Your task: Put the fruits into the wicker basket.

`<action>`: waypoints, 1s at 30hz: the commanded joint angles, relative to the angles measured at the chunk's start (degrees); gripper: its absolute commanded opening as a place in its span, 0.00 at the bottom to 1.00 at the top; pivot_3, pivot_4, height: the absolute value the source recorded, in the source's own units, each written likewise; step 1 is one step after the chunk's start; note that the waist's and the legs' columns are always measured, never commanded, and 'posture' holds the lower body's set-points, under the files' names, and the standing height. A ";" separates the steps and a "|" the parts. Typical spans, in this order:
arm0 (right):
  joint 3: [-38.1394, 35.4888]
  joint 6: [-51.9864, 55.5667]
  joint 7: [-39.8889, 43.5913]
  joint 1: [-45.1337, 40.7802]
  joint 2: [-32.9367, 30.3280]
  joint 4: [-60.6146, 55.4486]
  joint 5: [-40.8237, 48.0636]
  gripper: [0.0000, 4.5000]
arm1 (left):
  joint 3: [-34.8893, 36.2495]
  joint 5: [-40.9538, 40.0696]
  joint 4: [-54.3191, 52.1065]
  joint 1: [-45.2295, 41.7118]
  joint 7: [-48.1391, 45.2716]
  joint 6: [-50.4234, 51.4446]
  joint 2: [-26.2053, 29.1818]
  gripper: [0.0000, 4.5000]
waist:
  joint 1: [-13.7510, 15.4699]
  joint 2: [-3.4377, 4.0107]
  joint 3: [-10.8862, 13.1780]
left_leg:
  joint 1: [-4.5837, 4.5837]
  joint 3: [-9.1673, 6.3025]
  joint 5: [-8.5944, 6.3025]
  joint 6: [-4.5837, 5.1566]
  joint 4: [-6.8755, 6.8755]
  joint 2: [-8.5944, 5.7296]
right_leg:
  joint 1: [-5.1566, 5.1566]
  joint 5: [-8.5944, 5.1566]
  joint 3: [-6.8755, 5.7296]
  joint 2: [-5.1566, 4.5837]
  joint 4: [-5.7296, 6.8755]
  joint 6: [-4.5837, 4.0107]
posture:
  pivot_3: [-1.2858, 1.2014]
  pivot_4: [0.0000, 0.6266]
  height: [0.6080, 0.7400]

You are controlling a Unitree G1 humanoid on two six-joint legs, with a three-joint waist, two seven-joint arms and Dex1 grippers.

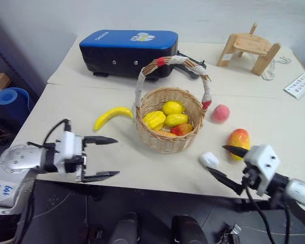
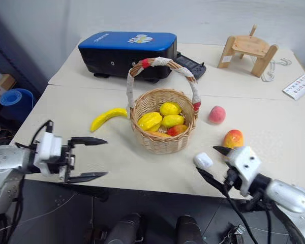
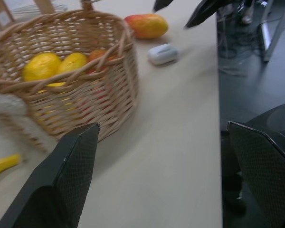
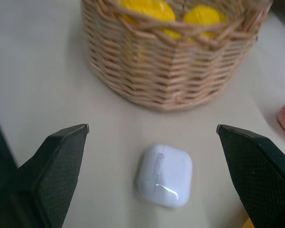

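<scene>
Wicker basket [image 1: 168, 124] sits mid-frame on the pale table [image 1: 66, 109], its cloth-wrapped handle arching over it. Inside it: several yellow fruits and a red-orange one, so part of the job looks done. Three fruits are left out on the table: banana [image 1: 112, 116] just left of the basket, its tip close to the rim, whether touching I cannot tell; peach [image 1: 220, 113] just right of the basket below the handle's foot; mango [image 1: 239, 141] further right and lower, near the table's front edge. Left gripper [image 1: 105, 158] at lower left, jaws spread wide, empty, hanging over the table's front edge and pointing toward the basket. Right gripper [image 1: 225, 162] at lower right, jaws also wide, nothing held; in the right wrist view a small white case [image 4: 164, 175] lies on the table between its fingers, not a fruit. The upper finger overlaps the mango's lower edge in the left eye view, contact unclear. At the back, a blue-black case [image 1: 127, 51] and a wooden stand [image 1: 249, 48]. Hard to name the basket's fruits exactly; lower ones are hidden under the top layer and the rim.
</scene>
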 commanded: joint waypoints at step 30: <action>-22.95 2.64 12.68 4.39 7.37 2.39 15.46 0.51 | -7.12 -2.46 -0.42 -8.54 0.78 6.39 -6.61 1.00 | -0.08 -0.11 -0.02 | -0.37 0.81 0.16 0.45 0.20 0.08 | -0.64 0.33 0.13 0.46 0.46 0.23 | 0.52 0.24 1.00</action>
